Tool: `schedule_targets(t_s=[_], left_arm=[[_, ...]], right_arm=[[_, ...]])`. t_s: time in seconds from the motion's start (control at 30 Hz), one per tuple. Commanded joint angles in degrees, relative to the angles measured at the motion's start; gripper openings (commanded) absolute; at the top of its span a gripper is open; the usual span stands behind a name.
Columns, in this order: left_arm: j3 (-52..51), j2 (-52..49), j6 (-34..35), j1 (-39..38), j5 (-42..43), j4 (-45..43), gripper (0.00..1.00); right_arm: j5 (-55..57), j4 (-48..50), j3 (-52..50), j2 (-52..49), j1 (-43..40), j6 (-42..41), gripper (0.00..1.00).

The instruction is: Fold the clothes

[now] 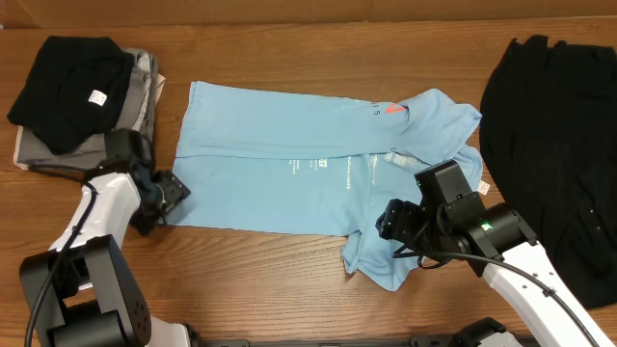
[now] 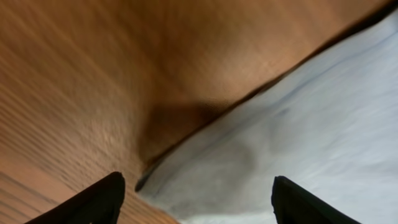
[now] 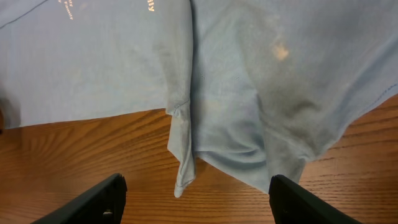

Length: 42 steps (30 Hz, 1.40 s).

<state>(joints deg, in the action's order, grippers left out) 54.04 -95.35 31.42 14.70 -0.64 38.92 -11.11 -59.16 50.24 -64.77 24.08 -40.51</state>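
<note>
From overhead, the light blue T-shirt (image 1: pixel 280 173) lies spread across the middle of the tabletop (image 1: pixel 289 58). Its upper long side looks turned in, and one sleeve (image 1: pixel 381 258) is bunched at the lower right. The left pincer (image 1: pixel 166 196) sits at the shirt's lower-left corner, and the right pincer (image 1: pixel 390 224) is over that sleeve. A folded stack (image 1: pixel 77 87) waits top left, with a black garment (image 1: pixel 559 145) far right.

Left wrist now: fingers (image 2: pixel 93 202) spread wide, nothing held, the hem corner (image 2: pixel 168 177) lying flat right between them. Good line-up. I'd come straight down and bite well inside the edge, so every layer comes along. The picture's blurred, so I can't tell how many layers there are.

Right wrist: its fingers (image 3: pixel 93 199) are spread too, and empty, above the sleeve, which droops in loose folds past the shirt's lower edge. To my eye it wants pinching near its outer edge. Then both sides should lift together, or the fold will skew.
</note>
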Motion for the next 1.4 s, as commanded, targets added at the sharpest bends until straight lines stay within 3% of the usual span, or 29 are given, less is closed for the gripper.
schedule_targets(t_s=[0.0, 0.3, 0.37, 0.53, 0.87, 1.37], left_arm=[[-3.4, 0.9, 4.8, -0.5, 0.7, -1.0, 0.75], [-6.1, 0.7, 4.8, -0.5, 0.2, -3.9, 0.64], [-6.9, 0.2, 4.8, -0.5, -0.8, -5.6, 0.53], [-7.6, -0.7, 4.8, -0.5, -2.5, -7.4, 0.04], [-7.6, -0.8, 4.8, -0.5, -2.3, -7.9, 0.04], [-7.6, -0.8, 5.0, -0.5, -2.1, -8.3, 0.04]], right_arm=[[0.6, 0.4, 0.0, 0.3, 0.2, -0.3, 0.76], [0.6, 0.2, 0.0, 0.3, 0.2, -0.3, 0.72], [0.6, -0.3, 0.0, 0.3, 0.2, -0.3, 0.70], [0.3, -1.9, 0.0, 0.3, 0.2, -0.5, 0.66], [0.9, -11.0, -1.7, 0.3, 0.5, -11.9, 0.59], [1.0, 3.3, -16.3, -0.8, 6.5, -19.4, 0.51]])
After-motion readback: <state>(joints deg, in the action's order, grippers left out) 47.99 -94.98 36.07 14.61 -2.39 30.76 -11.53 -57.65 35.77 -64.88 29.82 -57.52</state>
